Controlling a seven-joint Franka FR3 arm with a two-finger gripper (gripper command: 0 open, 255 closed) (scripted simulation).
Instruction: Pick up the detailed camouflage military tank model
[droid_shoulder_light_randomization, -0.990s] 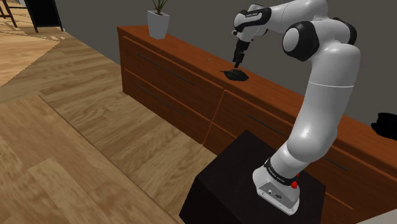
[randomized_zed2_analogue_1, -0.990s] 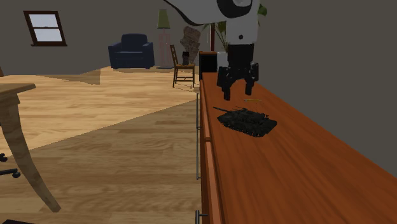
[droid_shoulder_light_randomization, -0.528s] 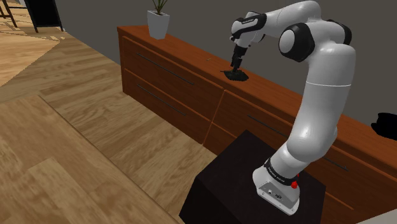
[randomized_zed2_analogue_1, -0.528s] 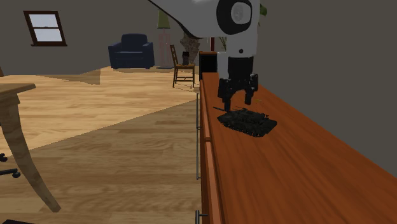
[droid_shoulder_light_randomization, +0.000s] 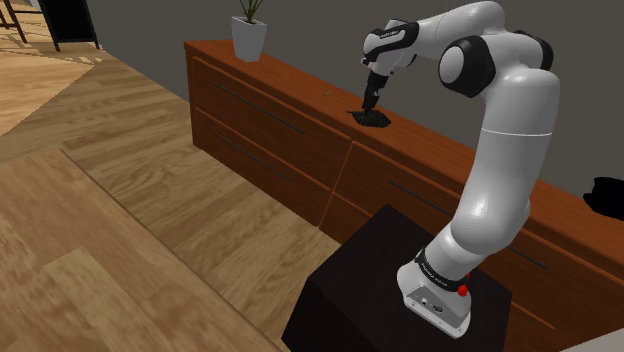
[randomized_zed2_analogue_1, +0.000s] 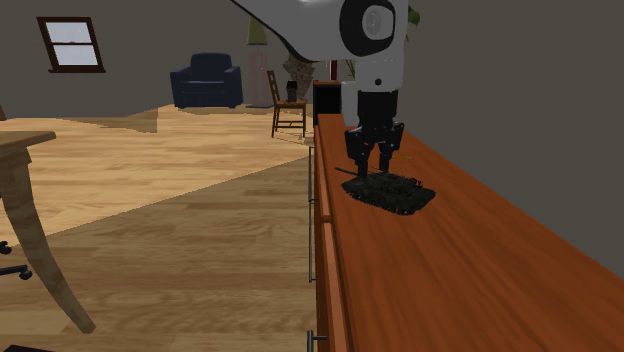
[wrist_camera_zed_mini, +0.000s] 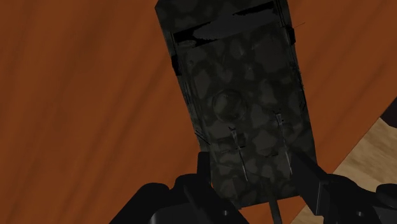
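The tank model (randomized_zed2_analogue_1: 392, 190), dark with camouflage patches, sits on the brown wooden sideboard top (randomized_zed2_analogue_1: 450, 270) near its front edge. My black gripper (randomized_zed2_analogue_1: 373, 168) has come down on the end of the tank nearest the sideboard's far end, fingers drawn in against its sides. In the wrist view the tank (wrist_camera_zed_mini: 242, 108) runs away from the gripper (wrist_camera_zed_mini: 254, 186), and both fingers (wrist_camera_zed_mini: 191, 191) clasp its near end. In the shoulder view the gripper (droid_shoulder_light_randomization: 368, 103) stands directly over the tank (droid_shoulder_light_randomization: 373, 118), which still rests on the top.
A white pot with a plant (droid_shoulder_light_randomization: 248, 38) stands at the sideboard's far end. A black object (droid_shoulder_light_randomization: 605, 193) lies at the shoulder view's right edge. The sideboard's front edge (randomized_zed2_analogue_1: 322, 200) drops to wooden floor. A chair (randomized_zed2_analogue_1: 288, 105) and an armchair (randomized_zed2_analogue_1: 207, 82) stand far off.
The gripper came down from above the tank onto it. Its fingers went from wide apart to shut against the tank's sides. The tank has not moved.
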